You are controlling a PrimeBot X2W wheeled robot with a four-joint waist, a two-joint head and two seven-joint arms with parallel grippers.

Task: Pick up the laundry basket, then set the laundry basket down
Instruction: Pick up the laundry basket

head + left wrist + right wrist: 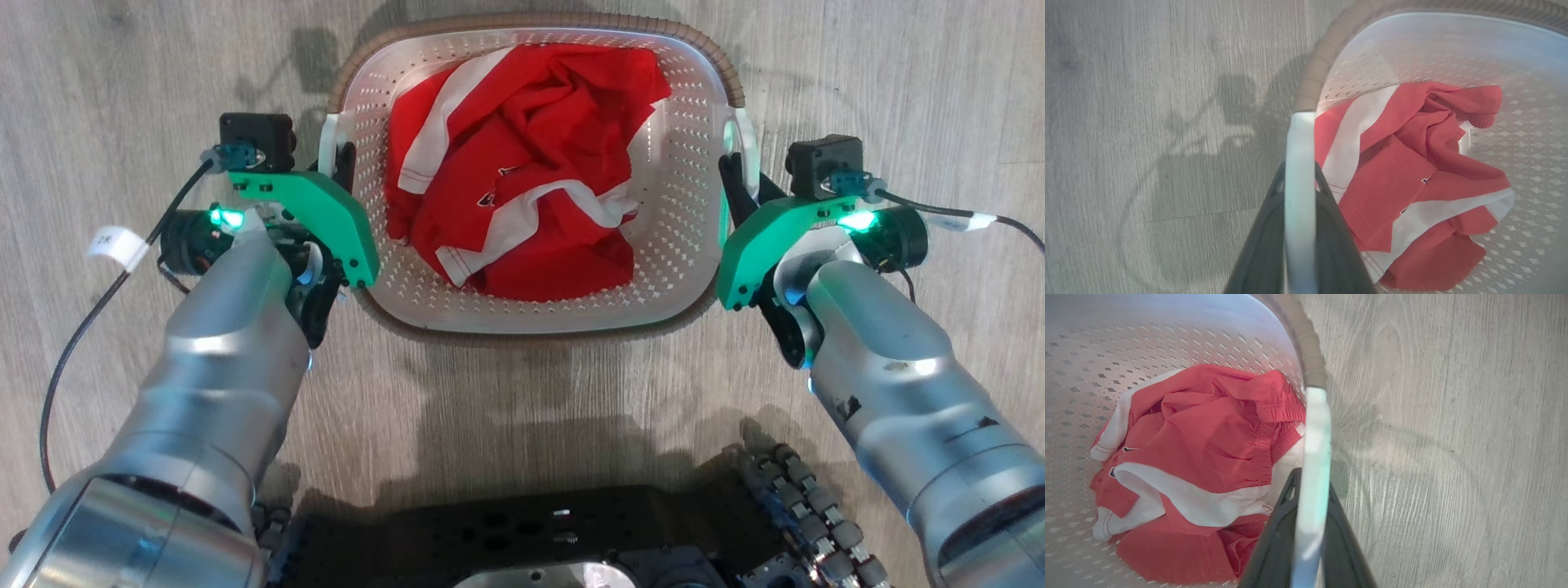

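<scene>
The laundry basket (686, 245) sits between the two grippers, one loop handle at each. In the head view the left gripper (341, 163) stands at the basket's left side, its dark fingers closed together on the white left handle (328, 143). The right gripper (735, 184) mirrors it at the opposite side, clamped on the right handle (747, 135). The whole tub lies on the inner side of each gripper and reaches further forward than the fingertips. In the left wrist view the left gripper (1299, 171) pinches the handle band (1299, 134), which runs straight up between the fingers (1265, 245) and meets the brown rim (1323, 53) just beyond their tips. The perforated bowl opens to the right of that gripper and the grey wood floor (1126, 122) lies to its left. The right wrist view is the reverse. The right gripper (1312, 482) grips its handle band (1316, 428) between both fingers (1274, 555), with the rim (1306, 343) just ahead of them, the bowl on the left and the floor on the right. A crumpled red and white garment (522, 163) lies inside the basket between the grippers, near each one's inner finger. Whether the basket's bottom touches the floor cannot be told.
</scene>
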